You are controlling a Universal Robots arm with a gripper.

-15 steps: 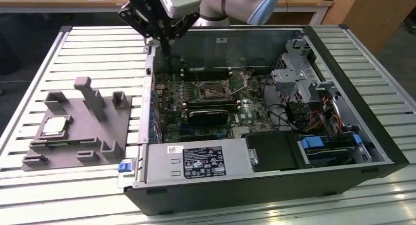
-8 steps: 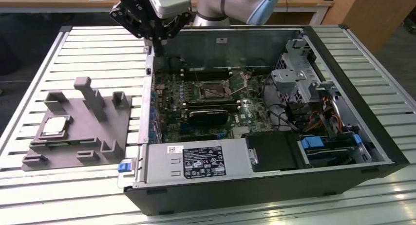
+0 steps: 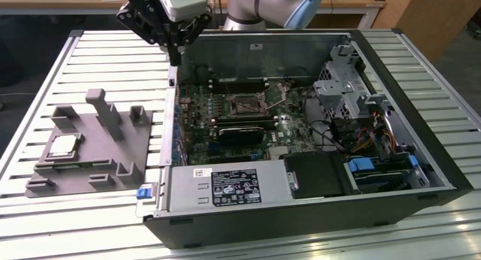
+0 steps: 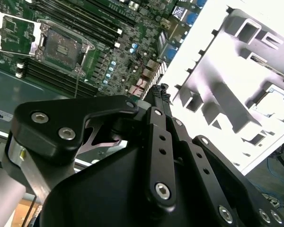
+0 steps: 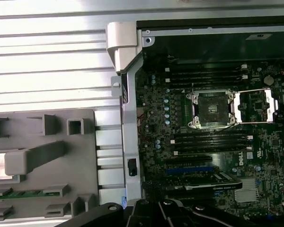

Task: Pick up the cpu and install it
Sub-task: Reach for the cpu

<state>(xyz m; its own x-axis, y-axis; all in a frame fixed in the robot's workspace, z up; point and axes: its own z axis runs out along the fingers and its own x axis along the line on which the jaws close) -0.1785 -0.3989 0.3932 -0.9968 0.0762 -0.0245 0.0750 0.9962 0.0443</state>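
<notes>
Computer case (image 3: 301,220) on slatted metal table (image 3: 112,57); cpu (image 3: 63,146) in grey holder (image 3: 90,158).

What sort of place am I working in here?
Probably a robotics lab bench for PC assembly: an open computer case on a slatted metal table, with a grey holder carrying the cpu beside it.

slatted metal table (image 3: 112,54) | on it: grey holder block (image 3: 112,153), open computer case (image 3: 301,220)
</notes>
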